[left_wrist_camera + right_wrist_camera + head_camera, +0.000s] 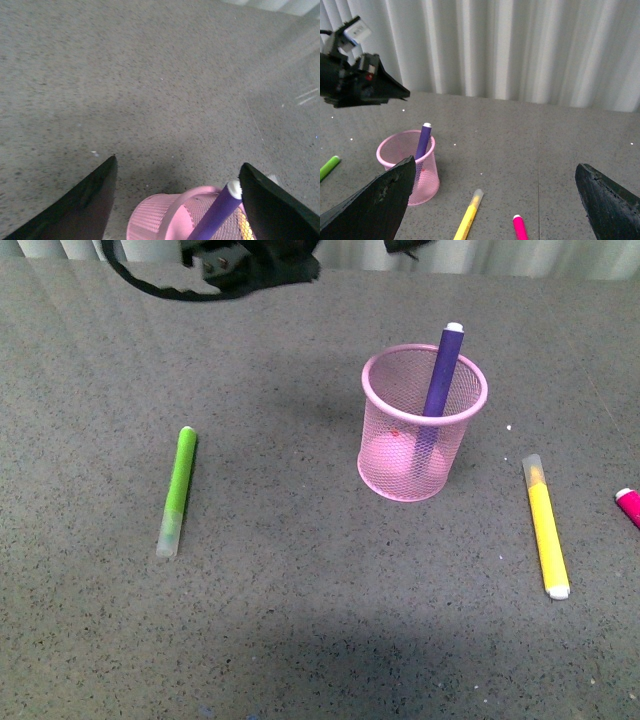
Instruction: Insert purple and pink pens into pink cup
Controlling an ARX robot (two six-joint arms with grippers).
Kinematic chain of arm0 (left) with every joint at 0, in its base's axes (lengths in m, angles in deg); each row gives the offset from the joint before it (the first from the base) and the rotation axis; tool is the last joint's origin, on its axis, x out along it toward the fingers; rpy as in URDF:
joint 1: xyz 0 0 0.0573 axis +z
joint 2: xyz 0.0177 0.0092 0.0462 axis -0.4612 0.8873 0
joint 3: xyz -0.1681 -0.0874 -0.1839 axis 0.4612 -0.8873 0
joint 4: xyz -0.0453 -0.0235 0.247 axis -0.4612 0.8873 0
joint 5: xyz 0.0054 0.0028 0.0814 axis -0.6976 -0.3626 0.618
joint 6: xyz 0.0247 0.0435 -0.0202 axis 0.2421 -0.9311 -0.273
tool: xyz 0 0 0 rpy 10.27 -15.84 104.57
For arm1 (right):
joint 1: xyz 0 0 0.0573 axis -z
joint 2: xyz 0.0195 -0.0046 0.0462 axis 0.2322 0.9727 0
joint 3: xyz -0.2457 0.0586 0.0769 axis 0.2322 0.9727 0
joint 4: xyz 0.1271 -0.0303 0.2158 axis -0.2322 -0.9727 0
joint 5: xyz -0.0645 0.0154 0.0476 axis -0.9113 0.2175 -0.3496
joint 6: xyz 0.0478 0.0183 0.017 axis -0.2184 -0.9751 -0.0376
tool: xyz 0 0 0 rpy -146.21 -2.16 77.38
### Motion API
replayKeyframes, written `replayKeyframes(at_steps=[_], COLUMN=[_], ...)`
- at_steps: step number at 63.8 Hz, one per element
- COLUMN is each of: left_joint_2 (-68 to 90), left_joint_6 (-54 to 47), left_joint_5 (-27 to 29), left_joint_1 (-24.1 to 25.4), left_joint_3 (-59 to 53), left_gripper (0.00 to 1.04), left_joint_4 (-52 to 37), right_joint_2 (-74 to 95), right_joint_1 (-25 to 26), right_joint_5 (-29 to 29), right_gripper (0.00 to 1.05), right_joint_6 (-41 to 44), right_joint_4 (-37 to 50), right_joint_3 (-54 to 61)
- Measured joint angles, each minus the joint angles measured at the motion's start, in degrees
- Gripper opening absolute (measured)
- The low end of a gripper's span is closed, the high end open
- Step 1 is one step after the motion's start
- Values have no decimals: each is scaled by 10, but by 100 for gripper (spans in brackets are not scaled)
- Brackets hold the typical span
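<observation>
The pink cup [412, 455] stands upright right of the table's middle. The purple pen [441, 368] leans inside it, white end up. The pink pen [628, 504] lies on the table at the far right edge, mostly cut off; in the right wrist view [520, 228] its white end shows. My left gripper [178, 161] is open and empty, hovering above and behind the cup [160, 220], with the purple pen [220, 210] close to one finger. My right gripper [495, 164] is open and empty, high above the pink pen and well apart from it.
A lime-green marker [178, 490] lies left of the cup. A yellow marker [546, 528] lies between the cup and the pink pen. The table is grey and speckled [300, 620], with white curtains behind it [520, 50].
</observation>
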Motion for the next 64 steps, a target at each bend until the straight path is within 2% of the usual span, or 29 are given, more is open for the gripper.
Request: replayKeyframes(at_steps=[4, 5, 14, 27, 31, 34, 39, 54, 59, 64], left_joint_2=[-39, -50, -134, -256, -285, -314, -361, -436, -480, -506], left_joint_6=[18, 21, 74, 79, 4, -56, -132, -191, -195, -197], left_joint_5=[11, 15, 35, 66, 102, 106, 99, 98, 100, 99], left_joint_1=[26, 34, 105, 253, 275, 282, 277, 274, 275, 275], left_joint_3=[-18, -23, -59, -180, -263, -337, -436, -542, -575, -591], left_gripper=[98, 98, 97, 95, 85, 76, 62, 22, 2, 2], left_joint_4=[0, 1, 16, 26, -114, -226, -339, -365, -359, -350], right_joint_2=[0, 0, 0, 0, 0, 0, 0, 0, 0, 0], right_joint_1=[0, 0, 0, 0, 0, 0, 0, 0, 0, 0], right_joint_5=[0, 0, 0, 0, 0, 0, 1, 0, 0, 0], right_gripper=[97, 97, 97, 97, 97, 97, 97, 97, 97, 97], right_joint_6=[0, 0, 0, 0, 0, 0, 0, 0, 0, 0], right_joint_4=[0, 0, 0, 0, 0, 0, 0, 0, 0, 0], right_joint_3=[0, 0, 0, 0, 0, 0, 0, 0, 0, 0])
